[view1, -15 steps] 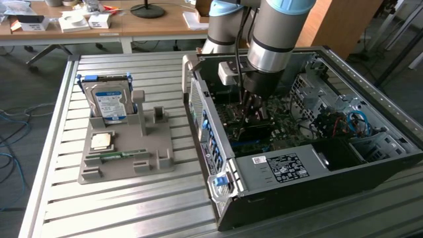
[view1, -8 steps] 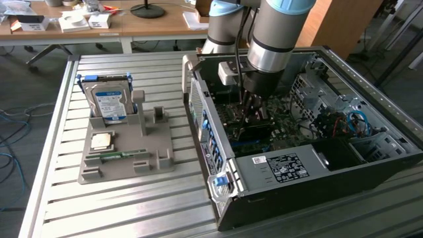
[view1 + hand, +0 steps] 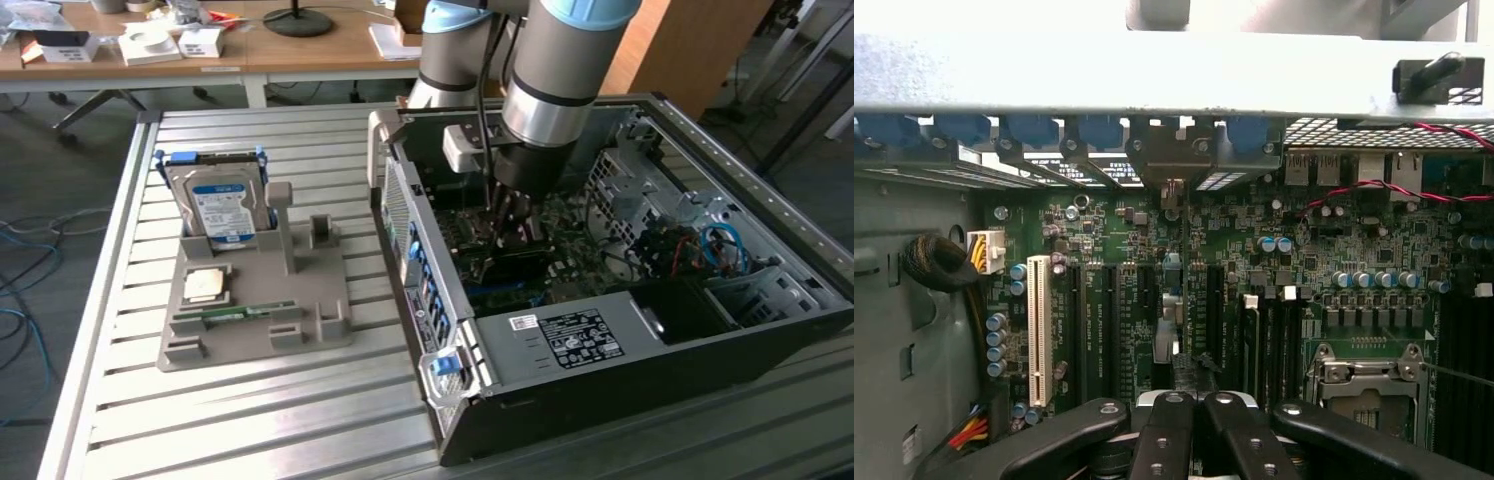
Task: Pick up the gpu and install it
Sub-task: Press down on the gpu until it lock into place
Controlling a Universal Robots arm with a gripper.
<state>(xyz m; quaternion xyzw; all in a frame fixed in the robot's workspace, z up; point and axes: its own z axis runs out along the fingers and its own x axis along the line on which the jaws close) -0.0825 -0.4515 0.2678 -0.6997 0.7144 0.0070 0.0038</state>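
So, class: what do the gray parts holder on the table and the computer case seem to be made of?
Parts holder: probably plastic, judging by its uniform matte gray and chunky molded-looking posts and slots. Computer case: likely sheet metal, given its thin, bare gray walls with punched vent holes, and a darker outer panel.

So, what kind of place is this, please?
Probably a robotics lab or workshop for computer assembly. An open computer case lies on a slatted metal table, a grey fixture holds a hard drive, and office desks stand behind.
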